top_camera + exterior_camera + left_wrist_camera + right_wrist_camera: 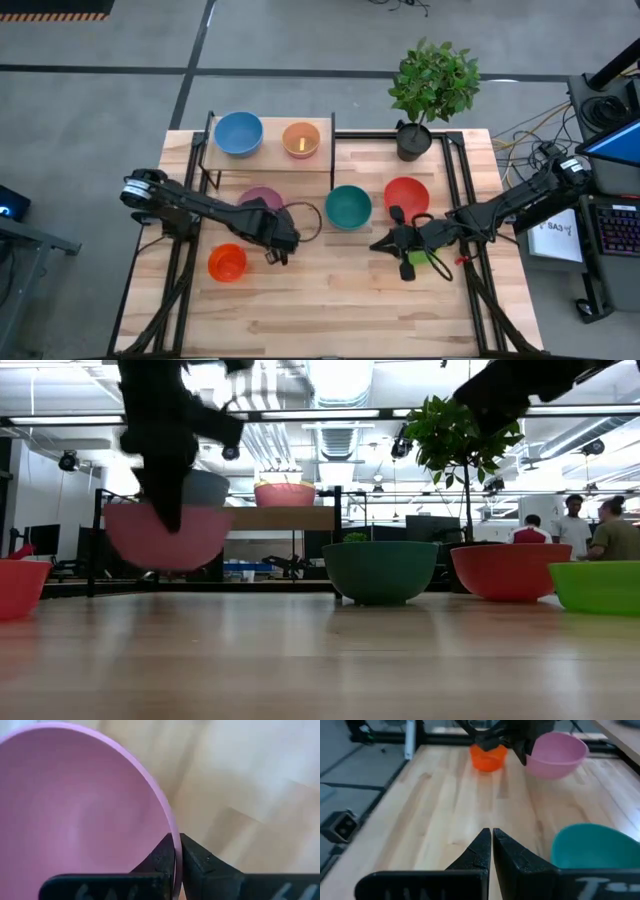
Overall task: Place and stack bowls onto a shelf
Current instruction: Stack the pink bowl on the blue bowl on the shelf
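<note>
My left gripper [272,222] is shut on the pink bowl [260,197], which hangs clear of the table in the low view [168,538], just in front of the shelf [268,158]. On the shelf stand a blue bowl [238,133] and an orange-yellow small bowl [301,140]. The teal bowl [348,206], red bowl [406,197] and small orange bowl [227,262] rest on their bases on the table. My right gripper [377,244] is shut on nothing, high over the table to the right of the teal bowl [590,847]. A green bowl [424,261] lies partly under the right arm. My left gripper [177,840] pinches the pink bowl's rim [172,832], on the side toward the table's near edge, one finger inside the bowl and one outside. The bowl is lifted clear of the table, mouth up and slightly tilted [168,538].
A potted plant [432,85] stands at the table's far right corner. Black metal frame rails run along both sides of the table [455,180]. Bare wood lies along the near half of the table [330,310]. People sit in the room beyond [570,525].
</note>
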Robot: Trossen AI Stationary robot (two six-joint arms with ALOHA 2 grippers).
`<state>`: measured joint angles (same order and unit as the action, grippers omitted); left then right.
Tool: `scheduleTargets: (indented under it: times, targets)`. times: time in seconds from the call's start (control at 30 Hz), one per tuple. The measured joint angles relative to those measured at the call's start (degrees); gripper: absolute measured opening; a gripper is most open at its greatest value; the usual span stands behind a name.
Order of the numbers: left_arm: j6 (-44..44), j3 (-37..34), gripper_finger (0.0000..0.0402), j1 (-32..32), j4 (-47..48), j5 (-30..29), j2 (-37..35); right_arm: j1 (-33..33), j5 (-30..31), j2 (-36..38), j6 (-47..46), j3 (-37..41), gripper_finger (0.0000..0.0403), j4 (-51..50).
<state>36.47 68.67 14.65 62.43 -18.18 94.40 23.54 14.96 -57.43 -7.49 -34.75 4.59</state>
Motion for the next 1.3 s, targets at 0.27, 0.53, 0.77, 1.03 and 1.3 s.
scheduleTargets:
  times: [0.27,0.53,0.77,1.03,1.3]
  targets:
    - [-12.35,11.36,0.0,1.95,8.33,-1.04,-2.44,0.99,0.03,0.0,2.06,5.61,0.0009,11.45]
    - [-15.32,21.15,0.0,-0.68,22.65,-8.52,-5.65,0.97,0.03,0.0,1.56,7.9,0.0009,15.62]
    - [-19.64,23.92,0.0,-8.23,27.58,-12.11,-9.31,0.95,0.03,0.0,3.03,7.89,0.0009,16.12]
    - [-29.19,26.8,0.0,-20.41,26.33,-12.75,-11.36,0.97,0.04,0.0,2.63,7.89,0.0009,16.89]
    - [-39.01,29.13,0.0,-32.73,25.66,-7.49,-10.5,0.97,0.03,0.0,2.6,7.9,0.0009,16.78]
